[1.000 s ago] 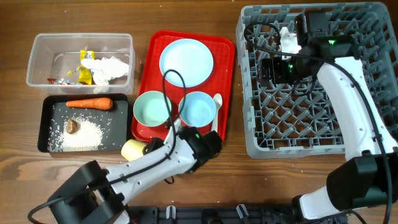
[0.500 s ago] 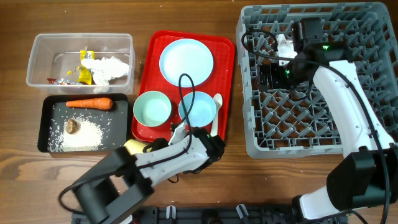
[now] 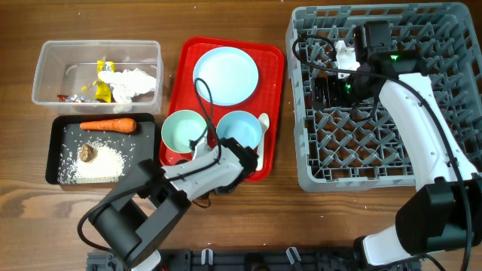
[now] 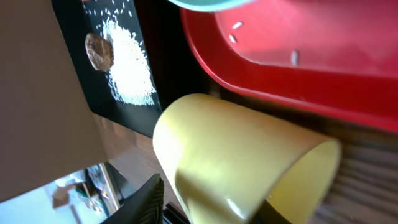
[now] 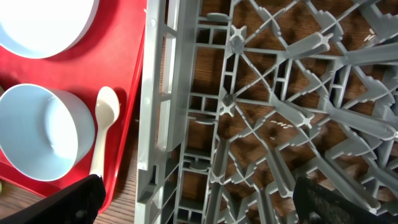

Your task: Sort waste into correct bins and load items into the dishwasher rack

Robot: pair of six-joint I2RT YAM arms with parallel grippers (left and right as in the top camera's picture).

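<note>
- Step in hand, as a judgement: loading dishes, beginning with the yellow cup (image 4: pixel 242 162).
- The cup lies on its side on the wooden bench (image 3: pixel 316 226), just beside the lower edge of the red tray (image 3: pixel 275 68). In the overhead view the left arm hides it.
- The left fingers (image 4: pixel 151 198) sit right at the cup. Two dark tips show, but whether they pinch it cannot be told.
- The right fingers (image 5: pixel 74 199) are spread wide and hold nothing. They hover over the upper part of the grey rack (image 3: pixel 354 179), at the right of the frame.
- The next move likely calls for a firm hold, a lift clear of the tray's rim, then a carry rightward to the rack.
- A plate (image 3: pixel 226 75), two bowls (image 3: pixel 184 132) and a spoon (image 3: pixel 262 139) wait on the red tray.
- The bowls sit close by the left arm and could be knocked; the right arm may crowd the rack.
- The carrot (image 3: pixel 108 126) and rice (image 3: pixel 98 162) are in the black tray (image 3: pixel 53 150). The wrappers (image 3: pixel 103 90) and tissue (image 3: pixel 135 81) are in the clear tub (image 3: pixel 45 75).
</note>
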